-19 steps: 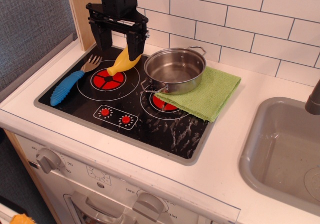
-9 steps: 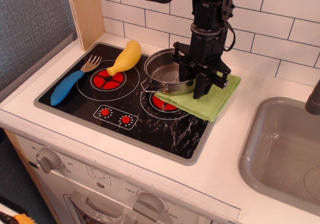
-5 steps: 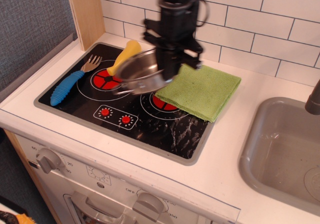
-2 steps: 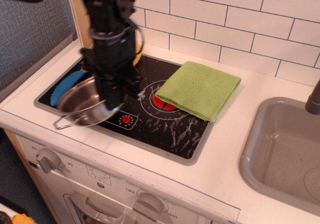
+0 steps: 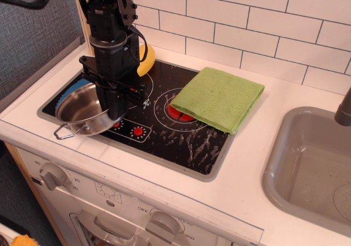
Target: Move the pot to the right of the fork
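While tilted at the stove's front-left:
Pot: round shiny steel, wire loop handle.
Hand: clamped on pot's rim.
Fork: blue handle, mostly hidden behind pot.

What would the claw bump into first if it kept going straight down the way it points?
The claw points down while holding the pot by its rim. Going straight down, the pot's bottom would probably meet the black stovetop first, near the front-left edge. How high the pot hangs is hard to tell.
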You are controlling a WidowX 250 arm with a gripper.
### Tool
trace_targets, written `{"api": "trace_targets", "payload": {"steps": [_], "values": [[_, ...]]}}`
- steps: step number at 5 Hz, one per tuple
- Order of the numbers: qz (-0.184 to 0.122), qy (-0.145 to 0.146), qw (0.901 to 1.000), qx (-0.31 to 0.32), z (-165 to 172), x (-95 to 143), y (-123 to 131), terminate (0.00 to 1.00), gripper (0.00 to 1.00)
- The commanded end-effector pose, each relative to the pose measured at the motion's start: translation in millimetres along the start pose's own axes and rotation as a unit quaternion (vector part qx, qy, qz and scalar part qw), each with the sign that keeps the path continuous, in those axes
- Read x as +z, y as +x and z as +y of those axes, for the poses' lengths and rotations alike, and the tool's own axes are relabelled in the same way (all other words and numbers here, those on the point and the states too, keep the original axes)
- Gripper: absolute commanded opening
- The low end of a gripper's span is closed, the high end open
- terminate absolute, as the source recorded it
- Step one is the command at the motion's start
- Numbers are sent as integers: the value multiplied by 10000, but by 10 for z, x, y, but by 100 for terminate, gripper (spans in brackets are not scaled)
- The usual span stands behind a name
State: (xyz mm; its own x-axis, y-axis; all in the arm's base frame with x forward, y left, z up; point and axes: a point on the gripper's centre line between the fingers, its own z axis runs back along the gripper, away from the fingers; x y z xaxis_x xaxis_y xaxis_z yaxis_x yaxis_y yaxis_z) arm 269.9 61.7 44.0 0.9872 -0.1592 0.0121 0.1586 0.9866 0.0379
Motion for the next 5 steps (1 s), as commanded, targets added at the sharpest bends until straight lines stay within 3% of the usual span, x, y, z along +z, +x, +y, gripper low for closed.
{"api": "trace_targets", "payload": {"steps": [1,3,4,5], "values": [[-104,-42,9996,-251,-127,14,87,0,100],[-541,-29,9980,-330,-240,289,160,0,100],[-627,63,9980,-96,-280,384,194,0,100],[-504,0,9985,209,-301,389,214,0,100]]}}
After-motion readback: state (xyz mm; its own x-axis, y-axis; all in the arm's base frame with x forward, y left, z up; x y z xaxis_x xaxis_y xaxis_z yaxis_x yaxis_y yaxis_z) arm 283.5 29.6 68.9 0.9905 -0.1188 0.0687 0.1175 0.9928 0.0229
